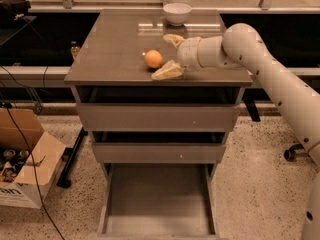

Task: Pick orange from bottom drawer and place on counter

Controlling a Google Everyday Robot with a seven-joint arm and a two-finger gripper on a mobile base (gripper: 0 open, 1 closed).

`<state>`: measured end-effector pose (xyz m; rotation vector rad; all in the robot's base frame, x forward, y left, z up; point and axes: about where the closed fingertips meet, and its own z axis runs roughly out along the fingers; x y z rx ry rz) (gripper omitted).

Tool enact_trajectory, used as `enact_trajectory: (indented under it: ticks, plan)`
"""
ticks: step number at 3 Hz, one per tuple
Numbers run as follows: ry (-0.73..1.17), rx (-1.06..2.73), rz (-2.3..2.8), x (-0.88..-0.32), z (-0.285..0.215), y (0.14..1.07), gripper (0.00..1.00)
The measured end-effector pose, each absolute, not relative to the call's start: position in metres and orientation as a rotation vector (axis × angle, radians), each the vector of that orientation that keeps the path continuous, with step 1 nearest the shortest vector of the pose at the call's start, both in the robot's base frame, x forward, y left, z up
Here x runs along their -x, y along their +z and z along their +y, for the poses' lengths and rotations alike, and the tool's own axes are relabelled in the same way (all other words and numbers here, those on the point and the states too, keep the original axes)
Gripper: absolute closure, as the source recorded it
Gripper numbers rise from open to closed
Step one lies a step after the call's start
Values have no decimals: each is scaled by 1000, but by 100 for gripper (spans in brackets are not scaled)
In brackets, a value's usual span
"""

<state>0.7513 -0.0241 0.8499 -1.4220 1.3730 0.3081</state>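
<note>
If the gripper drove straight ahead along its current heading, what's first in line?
Likely the orange: it sits on the counter right ahead of the open gripper, in line with the gap between its fingers. Depth is unclear, though.

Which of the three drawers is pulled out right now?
The bottom drawer, its floor showing; the top drawer and middle drawer show only flat fronts. The gripper is open over the counter, beside the orange.
</note>
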Motion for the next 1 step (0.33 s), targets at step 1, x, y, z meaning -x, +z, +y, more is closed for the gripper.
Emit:
enact_trajectory:
  ticks: [1]
  plan:
    - [308, 1422, 1373, -751, -24, 850, 0]
